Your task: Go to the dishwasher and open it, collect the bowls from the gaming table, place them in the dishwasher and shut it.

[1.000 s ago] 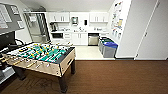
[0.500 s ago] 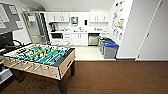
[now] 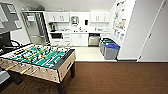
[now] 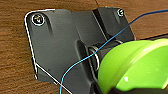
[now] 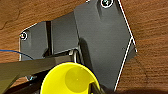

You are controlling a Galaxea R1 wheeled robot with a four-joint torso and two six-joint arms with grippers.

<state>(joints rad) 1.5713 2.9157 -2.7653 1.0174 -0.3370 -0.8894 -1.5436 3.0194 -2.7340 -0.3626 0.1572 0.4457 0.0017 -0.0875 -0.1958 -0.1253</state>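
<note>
The dishwasher [image 3: 94, 40] is a steel-fronted unit under the white counter at the far end of the room, and its door is closed. A lime-green bowl [image 4: 140, 67] hangs close above the wooden floor in the left wrist view, with my left gripper [image 4: 125, 90] shut on it. In the right wrist view a yellow-green bowl [image 5: 70, 80] is carried the same way, with my right gripper [image 5: 93, 88] shut on its rim. The gaming table is close at my left.
A table-football table [image 3: 37, 58] with a green field stands close at my left on the wooden floor [image 3: 112, 77]. Grey bins with blue and green lids [image 3: 110, 48] line the right wall near the dishwasher. A pale tiled floor [image 3: 87, 53] leads to the kitchen counter.
</note>
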